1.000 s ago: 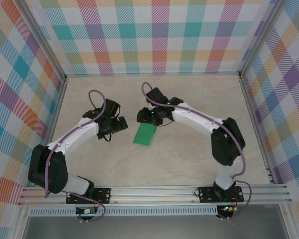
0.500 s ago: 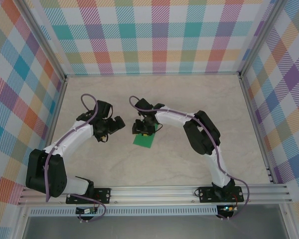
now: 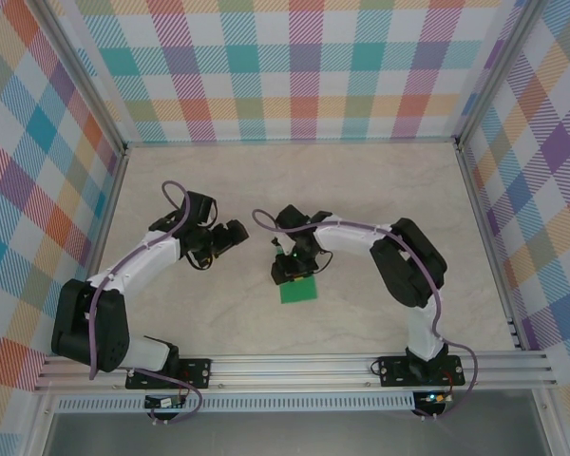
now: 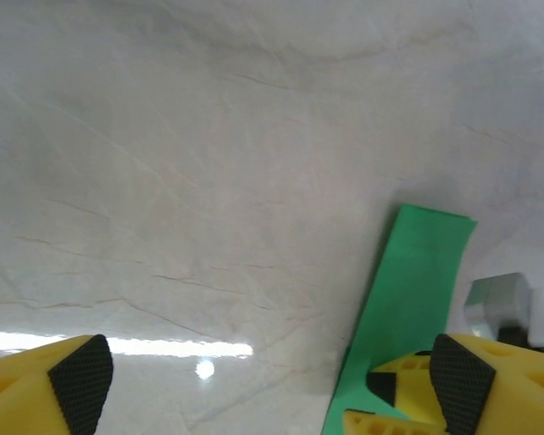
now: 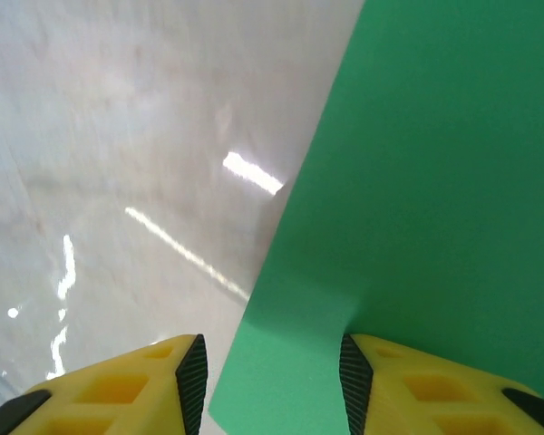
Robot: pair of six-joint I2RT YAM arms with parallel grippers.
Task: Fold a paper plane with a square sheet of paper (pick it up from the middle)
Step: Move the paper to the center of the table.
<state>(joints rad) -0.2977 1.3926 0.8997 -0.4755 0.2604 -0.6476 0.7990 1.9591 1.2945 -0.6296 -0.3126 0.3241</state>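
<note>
The square sheet of paper [image 3: 300,292] is a small bright-green folded piece lying flat on the table, a little near of centre. My right gripper [image 3: 289,274] points down at its middle. In the right wrist view the jaws of that gripper [image 5: 272,381] stand apart over the paper [image 5: 417,181], the right fingertip [image 5: 354,376] resting on the sheet and the left one beside its edge. My left gripper [image 3: 236,234] hovers to the left, open with nothing in it. The left wrist view shows the left gripper [image 4: 270,399] with the paper [image 4: 417,290] at lower right.
The beige marble table [image 3: 380,190] has metal rails and checked walls on three sides. The right arm's elbow [image 3: 413,261] stands to the right of the paper. The right gripper's yellow fingers [image 4: 412,385] show close to my left gripper's right pad.
The right gripper has swung toward the near edge and the green paper has slid with it, nearer and slightly right. The left gripper has stayed about where it was, its jaws narrowing slightly.
</note>
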